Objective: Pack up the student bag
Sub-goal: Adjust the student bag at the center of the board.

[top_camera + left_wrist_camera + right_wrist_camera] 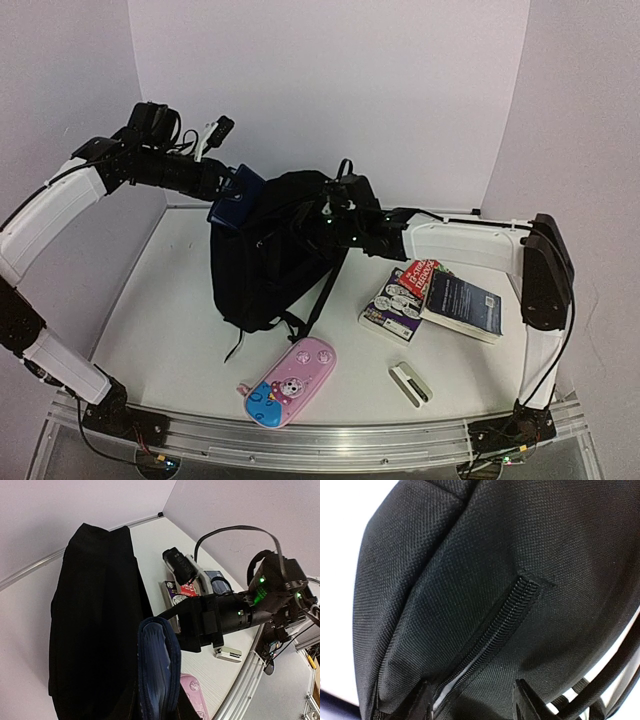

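The student bag point(268, 262) is a big black backpack slumped in the middle of the table. My left gripper point(226, 188) hovers over its upper left corner, shut on a small navy wallet point(238, 204). In the left wrist view the wallet point(159, 667) stands edge-on beside the bag point(95, 620). My right gripper point(338, 214) is at the bag's upper right. In the right wrist view its fingertips point(422, 706) stand apart, open, on either side of the bag's zipper point(506, 622). The zipper gapes a little and shows pale lining.
A pink-and-blue pencil case point(291, 382) lies in front of the bag. Three books point(402, 293) point(463, 305) lie to the right under the right arm. A small white-and-grey object point(411, 383) sits near the front edge. Walls close in at the left and back.
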{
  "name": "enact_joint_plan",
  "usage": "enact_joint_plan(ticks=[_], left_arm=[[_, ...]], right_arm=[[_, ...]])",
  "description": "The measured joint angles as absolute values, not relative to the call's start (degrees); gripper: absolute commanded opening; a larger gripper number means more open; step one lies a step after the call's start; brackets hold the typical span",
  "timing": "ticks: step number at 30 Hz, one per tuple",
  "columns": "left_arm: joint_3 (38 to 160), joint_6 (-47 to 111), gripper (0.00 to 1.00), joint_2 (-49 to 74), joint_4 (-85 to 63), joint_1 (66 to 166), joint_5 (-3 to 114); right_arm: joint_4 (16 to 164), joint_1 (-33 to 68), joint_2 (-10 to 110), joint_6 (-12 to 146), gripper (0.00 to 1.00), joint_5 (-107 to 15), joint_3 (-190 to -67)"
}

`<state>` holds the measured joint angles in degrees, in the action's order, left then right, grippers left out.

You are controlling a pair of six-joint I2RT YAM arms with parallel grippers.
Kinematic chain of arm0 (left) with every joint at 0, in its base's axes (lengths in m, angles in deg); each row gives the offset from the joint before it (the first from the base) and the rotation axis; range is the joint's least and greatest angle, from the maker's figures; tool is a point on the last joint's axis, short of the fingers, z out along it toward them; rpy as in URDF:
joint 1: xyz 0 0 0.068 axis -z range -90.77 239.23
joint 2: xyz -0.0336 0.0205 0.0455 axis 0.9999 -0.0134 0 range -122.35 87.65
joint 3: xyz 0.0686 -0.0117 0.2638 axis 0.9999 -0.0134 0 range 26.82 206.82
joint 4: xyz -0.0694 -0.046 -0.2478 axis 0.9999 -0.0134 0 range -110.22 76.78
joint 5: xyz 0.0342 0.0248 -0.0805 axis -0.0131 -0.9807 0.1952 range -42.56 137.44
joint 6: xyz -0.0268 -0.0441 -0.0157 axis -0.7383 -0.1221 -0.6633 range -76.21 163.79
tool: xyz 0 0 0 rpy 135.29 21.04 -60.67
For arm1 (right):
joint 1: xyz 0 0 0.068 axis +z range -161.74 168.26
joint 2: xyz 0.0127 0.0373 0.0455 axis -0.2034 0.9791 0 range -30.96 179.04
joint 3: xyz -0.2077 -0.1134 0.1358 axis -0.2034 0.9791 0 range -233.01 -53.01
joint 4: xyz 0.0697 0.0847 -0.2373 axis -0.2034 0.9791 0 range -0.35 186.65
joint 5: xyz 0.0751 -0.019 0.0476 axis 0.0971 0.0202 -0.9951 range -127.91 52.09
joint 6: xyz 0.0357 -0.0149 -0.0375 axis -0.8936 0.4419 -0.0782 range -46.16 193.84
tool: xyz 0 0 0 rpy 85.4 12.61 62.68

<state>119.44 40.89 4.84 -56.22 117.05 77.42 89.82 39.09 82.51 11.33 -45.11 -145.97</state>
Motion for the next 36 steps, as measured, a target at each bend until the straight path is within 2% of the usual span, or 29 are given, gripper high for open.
enact_joint_plan(ticks=[24, 28, 36], left_arm=[[113.7, 41.2, 0.00, 5.5, -52.7, 116.8, 76.2], [113.6, 41.4, 0.00, 5.6, -52.7, 116.8, 76.2], [113.3, 41.9, 0.00, 6.1, -52.8, 116.8, 76.2]], right_arm=[[87.6, 39.2, 89.6, 9.7, 0.49, -44.8, -148.2], [87.7, 39.2, 90.1, 9.5, 0.38, -44.6, -148.4], [87.7, 39.4, 90.1, 9.3, 0.04, -44.2, -148.6]])
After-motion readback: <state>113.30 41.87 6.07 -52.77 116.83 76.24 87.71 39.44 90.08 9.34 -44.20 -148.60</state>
